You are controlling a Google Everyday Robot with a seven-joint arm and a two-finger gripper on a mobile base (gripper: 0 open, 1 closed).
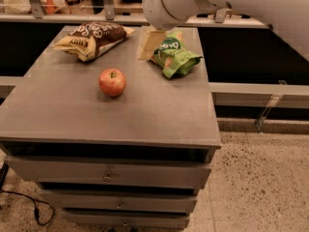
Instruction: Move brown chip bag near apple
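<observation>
Brown chip bag [94, 38] is seen at the bench's [145, 115] upper left, apart from the apple [112, 82] below it. The claw [151, 43] is held beside the green chip bag [175, 57]; its state cannot be told.

Cream gripper [151, 43] beside green chip bag [175, 56]

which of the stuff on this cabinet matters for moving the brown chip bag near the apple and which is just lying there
For the job: brown chip bag, back left; apple, centre; gripper, above the gap between the bags.
Just lying about: green chip bag, back right.
</observation>
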